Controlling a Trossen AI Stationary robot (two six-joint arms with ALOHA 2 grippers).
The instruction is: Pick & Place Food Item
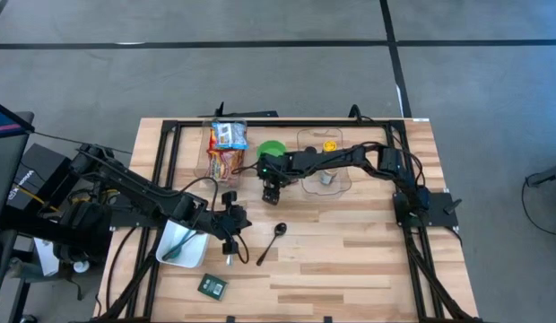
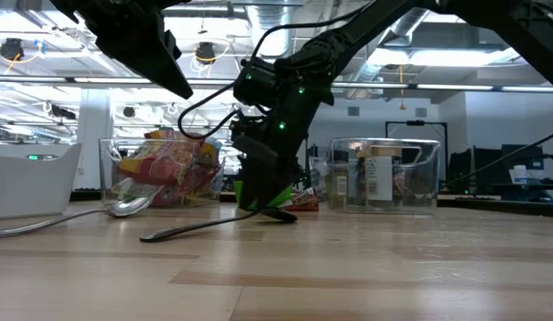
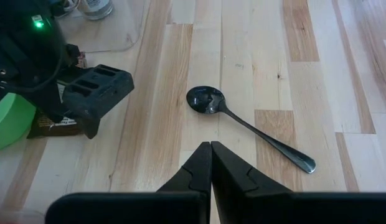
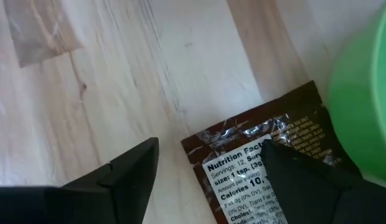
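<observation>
The left claw (image 3: 210, 155) is hovering with its fingers pressed together, holding nothing, above the wooden bench (image 1: 350, 260) at the near side, close to a white bin (image 1: 181, 247) and a small dark green packet (image 1: 212, 286) lying by the front edge. Just beyond its tips, a black spoon (image 3: 243, 124) is lying flat on the bench, bowl pointing toward the far side. Farther in, the right claw (image 1: 273, 190) is reaching down with its fingers (image 4: 118, 177) spread apart, one beside and one over a brown food packet (image 4: 268, 162) that is lying flat on the bench with its nutrition label facing up; one finger is overlapping the packet, though whether it is touching cannot be told. The packet is resting just beside a green bowl (image 1: 272, 150). Farther still, a clear tub (image 2: 160, 169) is holding bright snack bags on the left side, and a second clear tub (image 2: 383, 174) is holding small jars behind the right arm, near the back edge of the bench.
</observation>
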